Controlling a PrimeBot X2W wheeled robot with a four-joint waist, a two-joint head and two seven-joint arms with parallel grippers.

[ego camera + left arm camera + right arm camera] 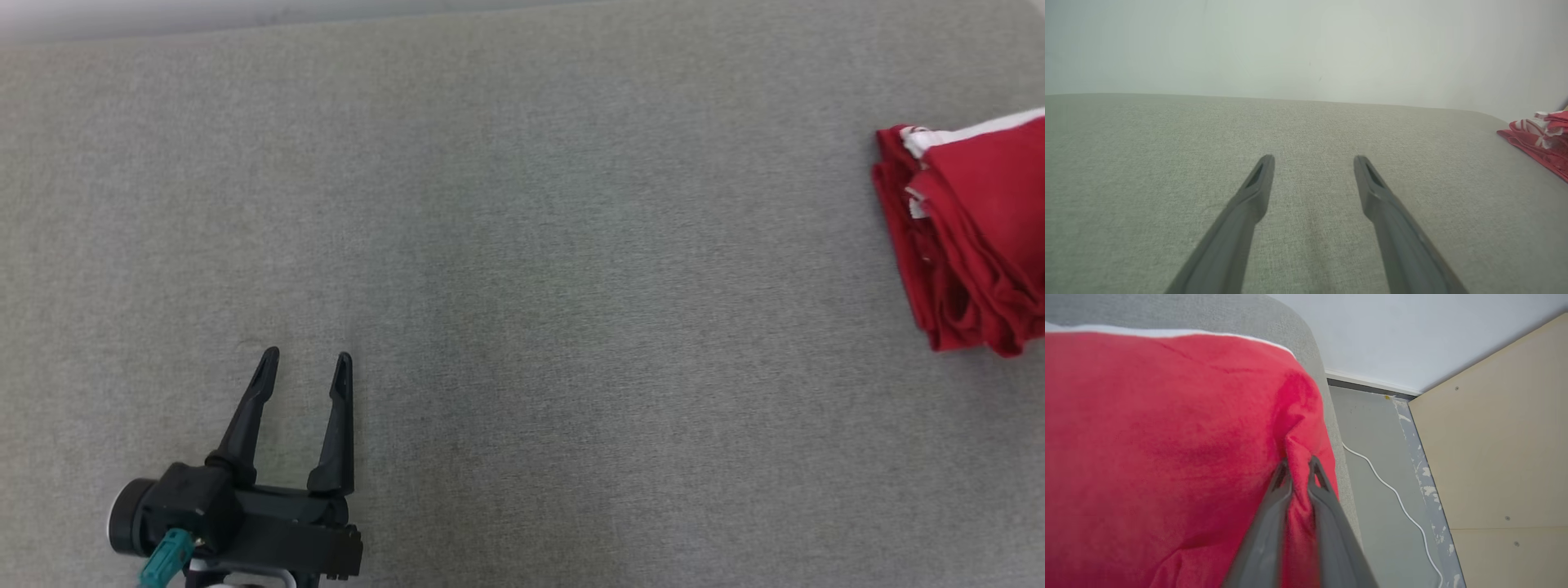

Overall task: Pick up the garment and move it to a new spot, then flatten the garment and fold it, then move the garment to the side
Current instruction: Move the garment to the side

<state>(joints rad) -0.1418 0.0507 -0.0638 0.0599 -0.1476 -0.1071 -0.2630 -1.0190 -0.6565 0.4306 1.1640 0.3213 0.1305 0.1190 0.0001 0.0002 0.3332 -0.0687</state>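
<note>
You have a broad grey padded surface (522, 269) spread left to right in front of you, with a pale wall (1306, 41) behind its far edge. Past its rounded right end there is a drop to the grey floor (1372, 465), and a beige panel (1498, 449) stands beyond that. The garment (971, 237), red with white trim, sits as a folded bundle at the far right of the surface. Its left edge runs near to far, and the rest is cut off by the head view's border, so you cannot read its true long axis there. What matters for your next move is how close the bundle lies to that right end: in the right wrist view the cloth reaches almost to the curve, with only a thin strip of grey showing beside it. It looks already folded and carried aside, so I judge that letting go is what remains. Keep the weight leftward or it may slide off. Your left gripper (306, 354) hovers low at the near left with its jaws spread wide and nothing between them, well apart from the garment and out of the way. Your right gripper (1298, 462) is the one on the job, its jaws pinched narrow on a raised fold of red cloth near the bundle's right side. A thin white cable (1396, 494) trails on the floor below, clear of you.
</note>
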